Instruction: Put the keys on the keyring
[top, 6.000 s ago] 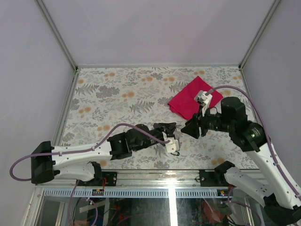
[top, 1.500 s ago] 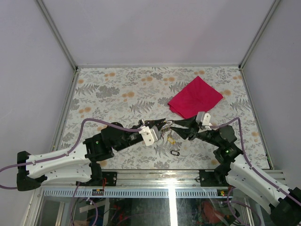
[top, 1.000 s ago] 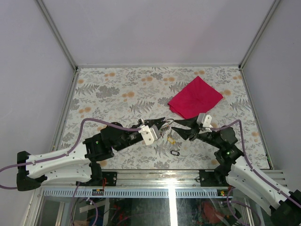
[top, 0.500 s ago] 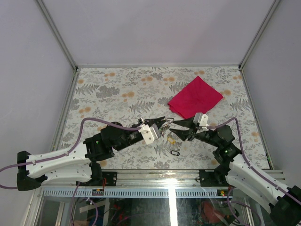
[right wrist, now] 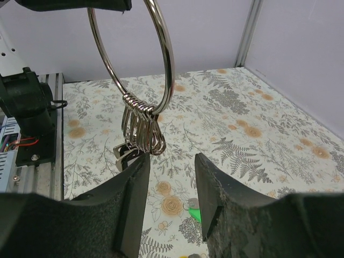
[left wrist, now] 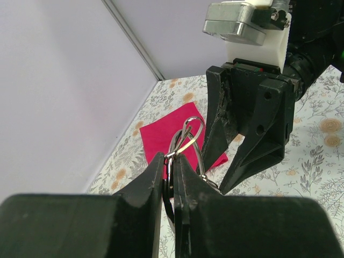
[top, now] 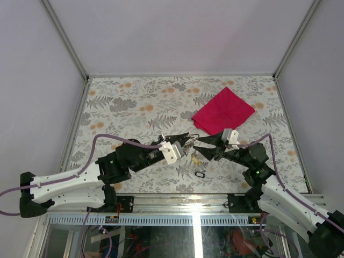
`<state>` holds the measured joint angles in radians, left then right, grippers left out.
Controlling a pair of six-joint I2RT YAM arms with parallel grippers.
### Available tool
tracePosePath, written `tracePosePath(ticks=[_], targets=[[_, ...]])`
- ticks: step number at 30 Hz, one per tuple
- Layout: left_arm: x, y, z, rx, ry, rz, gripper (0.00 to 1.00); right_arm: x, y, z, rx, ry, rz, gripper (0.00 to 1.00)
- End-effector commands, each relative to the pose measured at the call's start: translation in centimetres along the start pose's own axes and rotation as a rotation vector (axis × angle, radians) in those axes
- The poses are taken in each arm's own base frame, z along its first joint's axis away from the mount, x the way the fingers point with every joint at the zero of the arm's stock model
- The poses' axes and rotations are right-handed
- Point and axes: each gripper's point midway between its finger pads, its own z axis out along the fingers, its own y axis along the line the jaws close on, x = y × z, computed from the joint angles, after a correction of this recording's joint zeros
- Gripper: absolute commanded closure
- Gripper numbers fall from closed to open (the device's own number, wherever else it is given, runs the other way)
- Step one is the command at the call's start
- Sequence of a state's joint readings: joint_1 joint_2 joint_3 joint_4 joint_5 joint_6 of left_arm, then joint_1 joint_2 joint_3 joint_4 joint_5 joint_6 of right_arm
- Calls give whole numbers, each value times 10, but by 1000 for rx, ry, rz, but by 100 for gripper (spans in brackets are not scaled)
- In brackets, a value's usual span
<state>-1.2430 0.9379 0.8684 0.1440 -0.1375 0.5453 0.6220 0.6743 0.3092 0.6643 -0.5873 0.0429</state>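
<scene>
1. Top external shows you a table (top: pixel 107 107) covered in a print of grey ferns and orange blossoms. It is boxed in by plain pale lilac walls (top: pixel 177 32), with metal posts (top: pixel 64 40) running to the far corners
2. A red cloth (top: pixel 223 112) lies flat and slightly creased toward the far right of the table. In the left wrist view you see it behind the ring
3. A metal rail (top: pixel 177 201) runs along the near edge, where both arm bases sit
4. Your two arms meet over the near middle of the table, with their tips close together
5. Your left gripper (left wrist: pixel 171 159) is pinched tight on the ring (left wrist: pixel 194 122) and holds it upright in the air above the print
6. Small empty wire loops hang in a bunch at the bottom of the ring
7. Your right gripper (right wrist: pixel 169 185) stands half apart with nothing between its fingers. Its tips are just below the bunch, and you cannot tell whether one of them touches the loops
8. A loose key (top: pixel 200 174) tag, black-framed, lies on the print near the front edge, apart from both grippers
</scene>
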Motion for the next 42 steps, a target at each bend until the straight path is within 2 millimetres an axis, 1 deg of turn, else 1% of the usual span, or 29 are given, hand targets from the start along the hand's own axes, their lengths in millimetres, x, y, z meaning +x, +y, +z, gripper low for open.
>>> tracePosePath(ticks=[1, 14, 27, 33, 42], targets=[[-38, 19, 1, -64, -118, -31, 100, -39, -1, 6, -3, -111, -58, 55], [-40, 19, 2, -64, -120, -35, 100, -44, -3, 7, 9, -131, -53, 56], [-39, 22, 6, -85, -114, -47, 100, -49, -15, 10, 62, -153, -75, 56], [-41, 24, 6, -96, -117, -58, 100, -50, -20, 10, 84, -160, -84, 58], [-40, 26, 10, -109, -114, -78, 100, -53, -23, 12, 94, -177, -90, 59]])
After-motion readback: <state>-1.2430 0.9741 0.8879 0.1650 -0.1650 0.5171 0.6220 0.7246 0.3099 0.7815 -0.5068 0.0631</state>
